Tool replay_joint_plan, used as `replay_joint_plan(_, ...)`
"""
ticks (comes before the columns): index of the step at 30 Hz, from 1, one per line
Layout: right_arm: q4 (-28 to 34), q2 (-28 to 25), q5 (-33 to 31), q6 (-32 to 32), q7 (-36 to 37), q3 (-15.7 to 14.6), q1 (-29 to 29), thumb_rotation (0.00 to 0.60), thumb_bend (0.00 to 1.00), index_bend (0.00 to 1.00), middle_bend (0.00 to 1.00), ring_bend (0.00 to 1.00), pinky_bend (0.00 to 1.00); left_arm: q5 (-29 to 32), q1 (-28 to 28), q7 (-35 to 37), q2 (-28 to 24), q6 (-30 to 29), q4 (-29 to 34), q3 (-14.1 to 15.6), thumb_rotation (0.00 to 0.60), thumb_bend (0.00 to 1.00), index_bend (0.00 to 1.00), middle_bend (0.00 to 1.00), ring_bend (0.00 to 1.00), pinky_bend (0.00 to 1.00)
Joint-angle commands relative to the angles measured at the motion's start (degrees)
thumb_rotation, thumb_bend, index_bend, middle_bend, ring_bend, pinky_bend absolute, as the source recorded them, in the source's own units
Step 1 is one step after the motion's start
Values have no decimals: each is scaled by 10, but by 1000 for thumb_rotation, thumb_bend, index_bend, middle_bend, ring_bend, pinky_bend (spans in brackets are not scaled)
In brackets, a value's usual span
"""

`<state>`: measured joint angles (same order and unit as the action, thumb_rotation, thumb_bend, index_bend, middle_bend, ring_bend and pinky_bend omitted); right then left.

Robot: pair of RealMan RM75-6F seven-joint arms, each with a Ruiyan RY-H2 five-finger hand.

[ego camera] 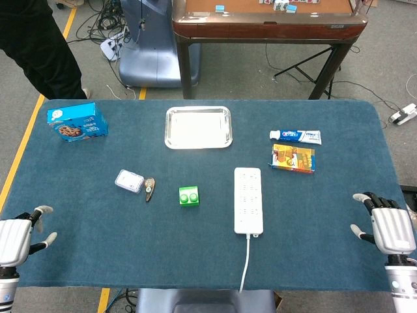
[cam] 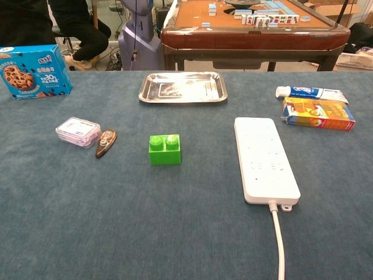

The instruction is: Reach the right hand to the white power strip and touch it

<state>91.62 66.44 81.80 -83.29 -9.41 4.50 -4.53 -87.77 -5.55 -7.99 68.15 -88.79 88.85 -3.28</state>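
Both robot hands sit at the near edge of a table covered in blue cloth (ego camera: 98,248), seen from above: the left hand (ego camera: 18,240) at the near left corner and the right hand (ego camera: 389,228) at the near right, each with fingers loosely apart and holding nothing. Neither shows in the chest view. Between them, right of centre, lies the white power strip (ego camera: 248,200), long side running away from the robot, its white cord (ego camera: 245,264) trailing off the near edge. It is well apart from the right hand, up and to that hand's left. A green block (ego camera: 189,196) sits just left of the strip, then a small brown object (ego camera: 150,189) and a clear plastic case (ego camera: 129,180). Farther back on the right are an orange carton (ego camera: 293,158) and a toothpaste tube (ego camera: 296,135); a metal tray (ego camera: 198,127) sits centre back and a blue cookie box (ego camera: 77,122) back left. Judging by this, the reach has not begun. The right hand would need to travel forward and inward, then lower onto the strip's top face.
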Motion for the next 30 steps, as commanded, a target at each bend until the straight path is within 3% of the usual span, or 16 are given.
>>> replay_joint_plan(1, -2, 2, 1, 5, -2, -1, -3, 600, 39, 299, 287, 333, 444, -1, 1, 1, 0, -1, 0, 1, 600, 50, 417, 665, 616, 822)
replay_joint_plan(5, -4, 9, -1, 14, -9, 0, -9, 600, 54, 299, 287, 333, 519, -3, 3, -3, 0, -3, 0, 3, 600, 49, 417, 659, 616, 822)
replay_joint_plan(8, -1, 14, 3, 22, -17, 0, -17, 600, 135, 299, 326, 352, 625, 3, 5, -2, -1, -2, 0, 2, 600, 49, 418, 657, 616, 822)
replay_joint_plan(13, 34, 10, 20, 51, -72, 0, -46, 600, 194, 299, 487, 545, 816, 9, 5, 0, -1, 1, 0, 0, 600, 49, 418, 656, 615, 820)
replay_joint_plan(16, 76, 6, 24, 74, -143, 3, -69, 600, 195, 300, 581, 648, 928, 8, 5, -4, -2, 0, 1, 0, 600, 49, 417, 656, 611, 751)
replay_joint_plan(20, 136, 2, 5, 128, -228, 4, -102, 600, 209, 308, 736, 841, 998, 12, 8, 1, -5, -1, 3, 0, 600, 49, 416, 655, 611, 719)
replay_joint_plan(22, 161, 3, -16, 157, -272, 5, -121, 600, 260, 316, 808, 909, 1000, 16, 8, 3, -7, 0, 3, -2, 600, 49, 416, 655, 611, 719)
replay_joint_plan(25, 181, 14, -50, 185, -331, 9, -146, 600, 410, 330, 898, 990, 1000, 21, 8, 9, -8, 5, 2, -3, 600, 49, 416, 654, 608, 746)
replay_joint_plan(30, 193, 46, -101, 209, -409, 10, -179, 600, 650, 349, 973, 1000, 1000, 28, 6, 14, -9, 13, 0, -4, 600, 49, 416, 654, 604, 778)
